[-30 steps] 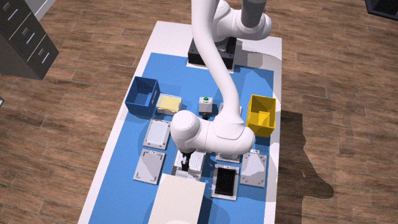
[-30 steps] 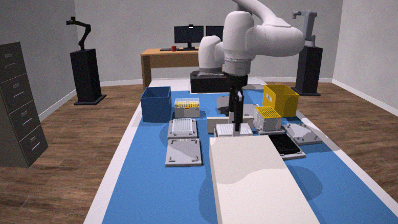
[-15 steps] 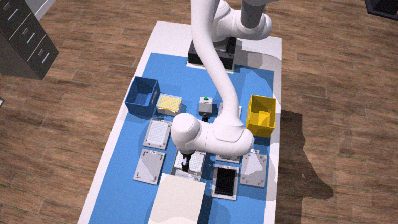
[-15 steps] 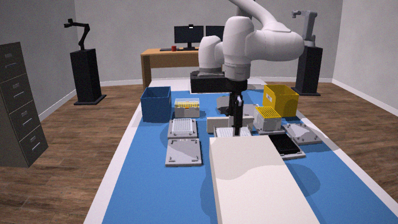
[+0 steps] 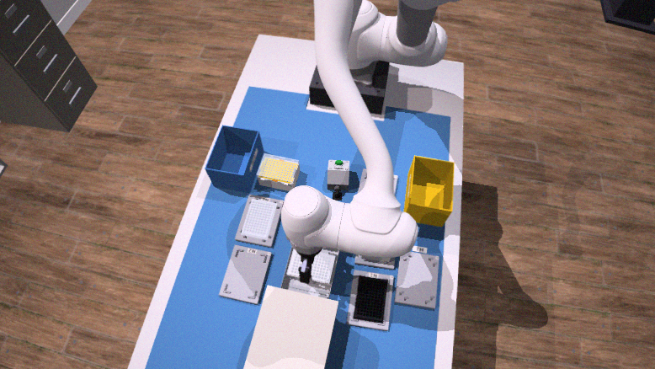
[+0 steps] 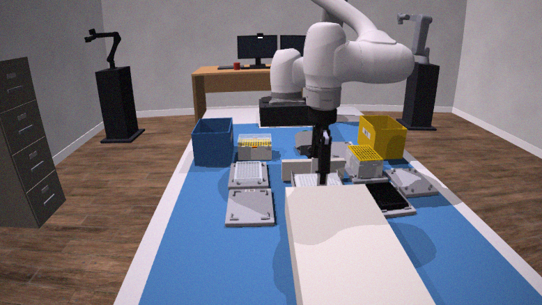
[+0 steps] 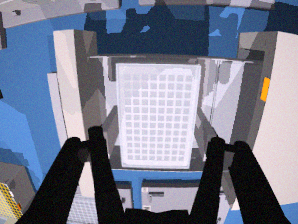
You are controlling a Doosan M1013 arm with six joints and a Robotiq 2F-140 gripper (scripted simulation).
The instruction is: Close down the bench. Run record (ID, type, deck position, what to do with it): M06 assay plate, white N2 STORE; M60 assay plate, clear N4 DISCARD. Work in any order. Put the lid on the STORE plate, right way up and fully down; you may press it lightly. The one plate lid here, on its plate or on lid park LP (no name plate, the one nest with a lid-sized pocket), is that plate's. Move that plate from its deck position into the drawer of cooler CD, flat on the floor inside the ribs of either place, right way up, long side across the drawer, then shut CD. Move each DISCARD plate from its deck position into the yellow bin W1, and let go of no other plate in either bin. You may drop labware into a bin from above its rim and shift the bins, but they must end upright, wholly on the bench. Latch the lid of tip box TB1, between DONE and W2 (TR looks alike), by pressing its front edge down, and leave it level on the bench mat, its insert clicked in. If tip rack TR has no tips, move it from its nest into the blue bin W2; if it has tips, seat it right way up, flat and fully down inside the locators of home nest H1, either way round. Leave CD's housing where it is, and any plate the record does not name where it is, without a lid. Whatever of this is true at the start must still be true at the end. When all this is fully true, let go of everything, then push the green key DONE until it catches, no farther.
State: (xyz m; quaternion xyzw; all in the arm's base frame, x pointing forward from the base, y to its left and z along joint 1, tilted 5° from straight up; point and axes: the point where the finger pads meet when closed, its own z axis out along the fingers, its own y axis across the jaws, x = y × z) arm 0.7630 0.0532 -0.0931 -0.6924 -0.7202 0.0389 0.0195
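My gripper (image 5: 305, 270) (image 6: 322, 177) (image 7: 156, 116) is shut on the white assay plate (image 5: 321, 268) (image 6: 306, 179) (image 7: 158, 96), gripping its long sides. The plate sits low inside the open drawer (image 5: 306, 286) (image 7: 83, 90) of the cream cooler CD (image 5: 293, 325) (image 6: 341, 235), long side across the drawer. I cannot tell whether it rests on the drawer floor. The clear assay plate (image 5: 259, 219) (image 6: 248, 170) lies on its nest to the left. Tip box TB1 (image 5: 278, 170) (image 6: 254, 147) stands beside the blue bin (image 5: 233, 157) (image 6: 212, 142). Tip rack TR (image 6: 364, 161) holds yellow tips.
The yellow bin (image 5: 429, 189) (image 6: 381, 140) stands at the right. The green DONE key (image 5: 338, 162) is behind my arm. A black plate (image 5: 370, 297) (image 6: 386, 196) lies right of the drawer. There are empty nests at the left (image 5: 245, 274) (image 6: 250, 207) and at the right (image 5: 417, 279) (image 6: 411, 182).
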